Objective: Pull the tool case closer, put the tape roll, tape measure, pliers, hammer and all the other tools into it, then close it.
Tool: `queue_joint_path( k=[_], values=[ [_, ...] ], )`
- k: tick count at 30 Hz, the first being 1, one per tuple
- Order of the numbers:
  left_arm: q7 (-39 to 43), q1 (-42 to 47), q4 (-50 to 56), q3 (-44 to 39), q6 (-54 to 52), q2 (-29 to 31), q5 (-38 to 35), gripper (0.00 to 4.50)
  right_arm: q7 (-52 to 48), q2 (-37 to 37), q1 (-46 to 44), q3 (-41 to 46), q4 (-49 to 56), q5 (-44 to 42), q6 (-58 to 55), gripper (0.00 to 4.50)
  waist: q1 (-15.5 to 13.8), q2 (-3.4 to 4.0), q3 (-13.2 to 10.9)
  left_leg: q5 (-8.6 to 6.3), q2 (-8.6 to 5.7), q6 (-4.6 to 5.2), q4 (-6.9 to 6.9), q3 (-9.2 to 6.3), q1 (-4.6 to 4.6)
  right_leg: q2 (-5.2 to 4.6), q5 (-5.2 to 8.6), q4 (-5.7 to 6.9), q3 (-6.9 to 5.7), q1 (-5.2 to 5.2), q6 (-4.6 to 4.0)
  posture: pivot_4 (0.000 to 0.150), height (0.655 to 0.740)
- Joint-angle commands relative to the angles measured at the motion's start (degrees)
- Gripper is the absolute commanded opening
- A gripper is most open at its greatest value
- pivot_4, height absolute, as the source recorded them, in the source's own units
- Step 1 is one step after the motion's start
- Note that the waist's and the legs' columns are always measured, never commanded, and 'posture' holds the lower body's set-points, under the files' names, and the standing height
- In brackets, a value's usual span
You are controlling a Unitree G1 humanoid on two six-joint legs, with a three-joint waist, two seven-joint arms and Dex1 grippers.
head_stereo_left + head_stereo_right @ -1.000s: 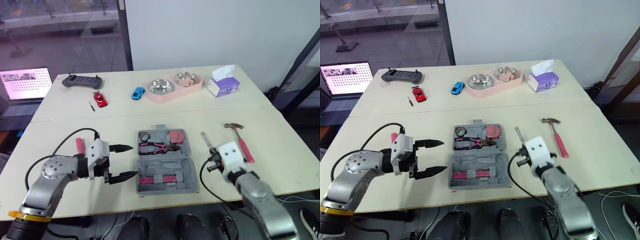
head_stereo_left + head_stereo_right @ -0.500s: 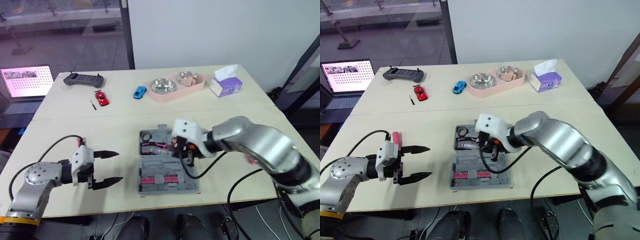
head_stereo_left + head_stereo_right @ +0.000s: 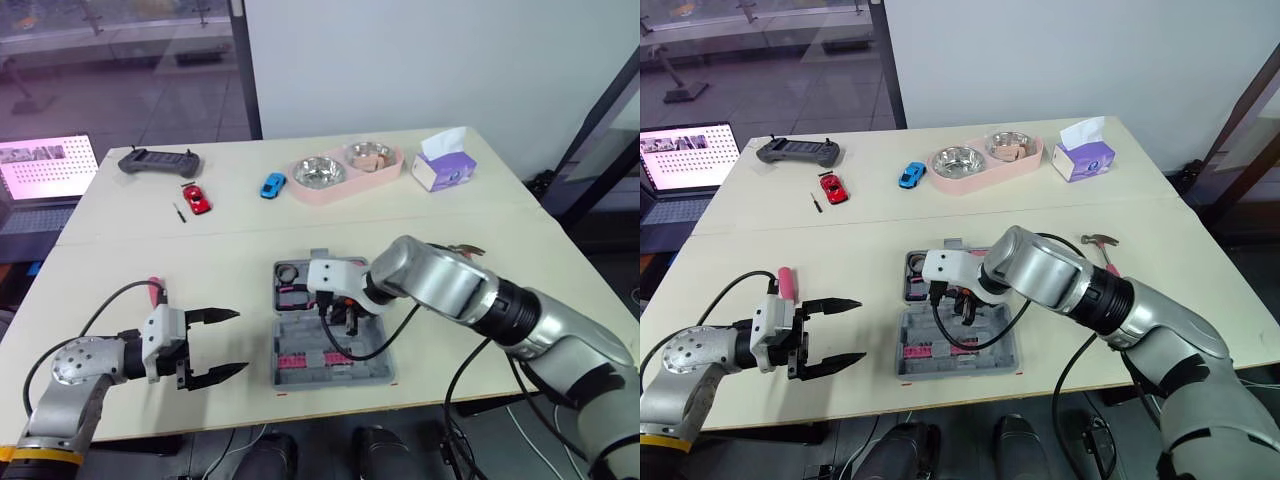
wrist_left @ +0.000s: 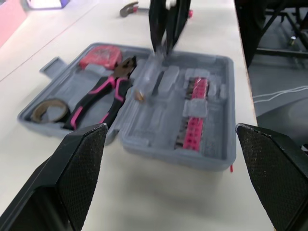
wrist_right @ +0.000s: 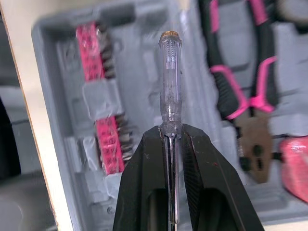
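The grey tool case (image 3: 372, 352) lies open at the table's front middle. Its far half holds the tape roll (image 3: 290, 272), the pink-handled pliers (image 4: 103, 96) and the red tape measure (image 4: 101, 55); a pink bit strip (image 3: 305, 361) sits in the near half. My right gripper (image 5: 171, 131) hangs over the case's middle, shut on a clear-handled screwdriver (image 5: 170, 91) that points down at the near half. The hammer (image 3: 1098, 240) lies right of the case, partly behind my right arm. My left gripper (image 3: 240, 341) stands open left of the case, holding nothing. A pink-handled tool (image 3: 156, 288) lies by my left arm.
At the back of the table are a pink double bowl (image 3: 345, 170), a tissue box (image 3: 445, 170), a blue toy car (image 3: 274, 185), a red toy car (image 3: 196, 197), a black controller (image 3: 158, 160) and a laptop (image 3: 45, 165).
My right arm has swung in from right of the case with the screwdriver and now hovers over the case's middle. The left gripper stays open and has barely moved.
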State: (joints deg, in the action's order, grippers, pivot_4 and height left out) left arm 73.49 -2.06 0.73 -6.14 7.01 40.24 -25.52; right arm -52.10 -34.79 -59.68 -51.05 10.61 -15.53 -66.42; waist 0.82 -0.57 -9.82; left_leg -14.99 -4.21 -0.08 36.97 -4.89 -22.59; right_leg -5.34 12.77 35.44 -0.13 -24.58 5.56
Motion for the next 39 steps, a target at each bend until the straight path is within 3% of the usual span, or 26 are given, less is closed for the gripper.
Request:
queue_joint_path(
  k=[1,21,39],
  values=[
    [-0.05,-0.03,0.74,-1.32,1.96,-0.18,-0.52,4.5,-1.13,2.01,-1.55,-0.07,-2.0,2.33,2.22,0.07,0.14,0.01,0.0,0.0,0.0,0.0,-0.01,0.0,0.0,0.01,0.0,0.0,0.0,-0.01,0.0,0.15,0.74],
    [-0.44,0.63,-0.58,-0.58,3.63,-0.1,-0.15,4.5,-6.53,6.49,-0.75,-2.95,-10.09,11.37,6.55,0.07,0.07,0.01,0.0,-0.04,0.0,-0.06,0.0,-0.01,0.01,0.07,-0.01,0.03,0.0,-0.04,0.01,0.15,0.74],
    [-1.62,0.28,0.61,-0.71,1.85,0.29,0.1,4.5,-6.77,10.57,0.13,-1.2,-12.94,13.55,6.55,0.07,0.33,0.02,0.0,-0.11,0.1,-0.18,0.0,-0.05,0.08,0.22,-0.01,0.12,0.03,-0.05,0.01,0.15,0.74]
  ],
)
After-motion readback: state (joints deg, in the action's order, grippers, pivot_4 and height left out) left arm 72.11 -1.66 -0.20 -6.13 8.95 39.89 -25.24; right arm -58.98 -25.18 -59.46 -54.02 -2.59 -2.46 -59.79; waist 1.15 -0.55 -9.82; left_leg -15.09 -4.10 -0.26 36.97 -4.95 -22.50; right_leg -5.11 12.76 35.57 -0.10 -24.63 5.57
